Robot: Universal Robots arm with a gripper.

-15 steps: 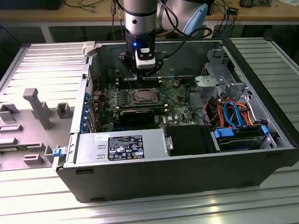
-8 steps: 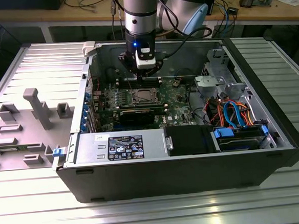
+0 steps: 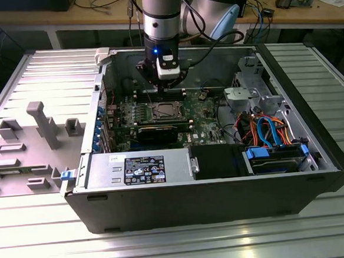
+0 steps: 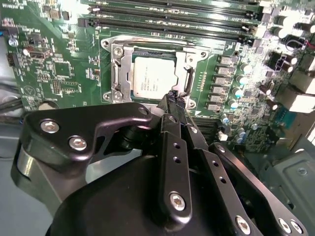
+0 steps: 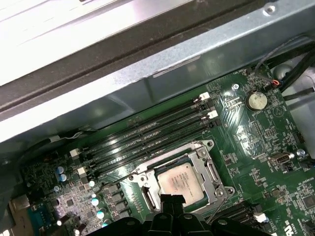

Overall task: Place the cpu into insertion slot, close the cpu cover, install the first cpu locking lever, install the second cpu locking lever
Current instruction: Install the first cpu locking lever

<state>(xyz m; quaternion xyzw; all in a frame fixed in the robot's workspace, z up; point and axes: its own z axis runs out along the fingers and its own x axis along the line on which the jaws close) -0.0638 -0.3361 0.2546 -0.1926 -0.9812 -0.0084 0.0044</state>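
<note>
One open computer case [image 3: 165, 206] lies on my ribbed metal table [image 3: 180, 249], wooden desks [image 3: 323, 13] behind; my gripper [image 4: 171, 98], pinched shut, hangs over the cpu [image 4: 152, 78].

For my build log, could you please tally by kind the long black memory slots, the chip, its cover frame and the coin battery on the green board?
Long black memory slots: 8
Flat square silver-grey cpu: 1
Thin silvery metal cpu cover frame: 1
Round silver coin battery: 1
Total: 11
</note>
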